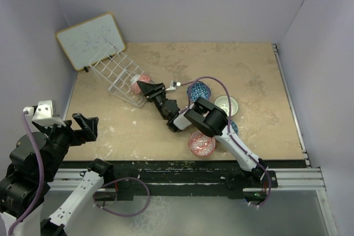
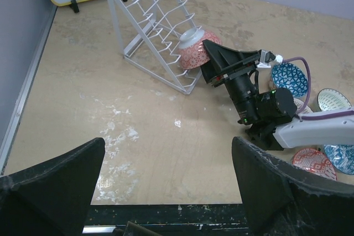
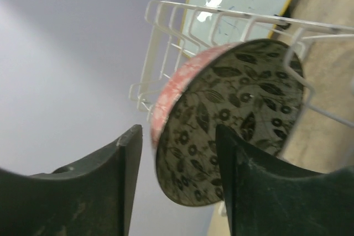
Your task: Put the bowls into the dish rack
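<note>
The white wire dish rack (image 1: 113,70) stands tilted at the back left; it also shows in the left wrist view (image 2: 149,20) and the right wrist view (image 3: 182,20). A red bowl (image 1: 141,83) with a dark leaf pattern inside (image 3: 238,103) leans in its lower right end (image 2: 193,51). My right gripper (image 1: 149,89) is open. Its fingers straddle this bowl's rim, with a gap on the outer side (image 3: 178,131). On the table lie a blue bowl (image 1: 199,89), a cream-white bowl (image 1: 227,104), a second red bowl (image 1: 202,143) and a blue bowl (image 1: 233,127) partly hidden by the arm. My left gripper (image 2: 168,142) is open and empty.
A wood-framed whiteboard (image 1: 91,40) leans against the back left wall behind the rack. Purple walls close in the table on three sides. The right arm (image 1: 207,117) stretches across the table's middle. The table's dark front edge (image 2: 166,211) lies just below my left gripper.
</note>
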You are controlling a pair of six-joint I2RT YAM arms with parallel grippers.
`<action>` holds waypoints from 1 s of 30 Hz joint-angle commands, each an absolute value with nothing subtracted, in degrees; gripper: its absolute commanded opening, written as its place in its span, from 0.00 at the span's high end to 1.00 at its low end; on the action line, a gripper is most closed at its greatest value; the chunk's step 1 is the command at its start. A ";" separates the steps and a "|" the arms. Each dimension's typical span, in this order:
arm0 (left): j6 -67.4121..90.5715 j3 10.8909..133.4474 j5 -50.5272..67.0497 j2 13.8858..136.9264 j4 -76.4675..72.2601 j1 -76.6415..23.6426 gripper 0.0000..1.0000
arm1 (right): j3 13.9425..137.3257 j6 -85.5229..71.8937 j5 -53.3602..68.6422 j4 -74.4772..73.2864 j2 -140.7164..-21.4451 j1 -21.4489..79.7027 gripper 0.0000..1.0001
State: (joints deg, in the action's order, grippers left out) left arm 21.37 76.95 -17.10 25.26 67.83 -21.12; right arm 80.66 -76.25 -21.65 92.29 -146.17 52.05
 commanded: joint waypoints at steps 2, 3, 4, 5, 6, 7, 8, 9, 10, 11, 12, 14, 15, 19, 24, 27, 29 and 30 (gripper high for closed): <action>20.27 76.55 -16.57 24.53 65.29 -21.04 0.01 | 77.90 -78.35 -25.07 94.59 -142.54 52.12 0.32; 20.29 76.61 -16.49 24.52 65.21 -21.09 0.01 | 77.45 -78.58 -25.24 94.18 -142.22 52.12 0.28; 20.33 76.56 -16.44 24.53 65.21 -21.03 0.01 | 76.98 -78.50 -25.50 94.07 -141.85 52.20 0.24; 20.41 76.60 -16.44 24.52 65.19 -21.09 0.01 | 76.58 -78.59 -25.60 93.87 -141.43 52.19 0.19; 20.47 76.62 -16.44 24.59 65.21 -21.02 0.01 | 76.15 -78.54 -25.79 93.52 -140.96 52.21 0.06; 20.55 76.74 -16.44 24.54 65.21 -21.04 0.01 | 75.81 -78.52 -26.01 93.07 -140.38 52.21 0.01; 20.63 76.92 -16.44 24.52 65.21 -21.09 0.01 | 75.55 -78.39 -26.15 92.50 -139.90 52.21 0.00; 20.73 77.03 -16.44 24.53 65.21 -21.09 0.01 | 75.32 -78.28 -26.22 91.98 -139.33 52.21 0.00; 20.81 77.14 -16.36 24.57 65.21 -21.07 0.01 | 75.12 -77.87 -26.07 91.74 -138.86 52.21 0.00; 20.87 77.23 -16.35 24.53 65.15 -21.01 0.01 | 75.08 -77.54 -26.01 91.37 -138.40 52.21 0.00; 20.91 77.37 -16.35 24.58 65.22 -21.04 0.01 | 74.93 -77.38 -26.05 91.00 -137.95 52.21 0.00; 21.12 77.59 -16.30 24.53 65.37 -21.07 0.01 | 74.46 -77.22 -26.01 90.06 -136.94 52.41 0.00; 21.30 77.67 -16.27 24.53 65.31 -21.06 0.01 | 73.97 -77.11 -26.04 89.74 -136.44 52.53 0.00; 21.62 77.90 -15.85 24.65 65.27 -21.03 0.01 | 71.21 -76.69 -26.61 88.16 -133.39 52.89 0.00; 22.07 78.20 -15.43 24.44 65.59 -21.04 0.01 | 68.60 -77.54 -26.28 86.26 -131.85 52.91 0.00; 22.51 78.30 -14.96 24.19 65.72 -21.04 0.01 | 68.04 -78.52 -26.12 84.36 -131.68 53.04 0.00; 22.80 78.35 -14.86 24.08 65.80 -21.03 0.01 | 67.35 -78.54 -26.14 83.22 -131.11 53.29 0.00; 22.88 78.44 -14.85 24.13 65.87 -21.06 0.01 | 67.00 -78.19 -26.23 82.52 -130.55 53.42 0.00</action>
State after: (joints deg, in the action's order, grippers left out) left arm 21.96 76.95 -15.66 24.60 67.83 -21.12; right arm 67.99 -78.11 -24.93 84.03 -134.06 52.82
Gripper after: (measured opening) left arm 0.990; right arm 0.998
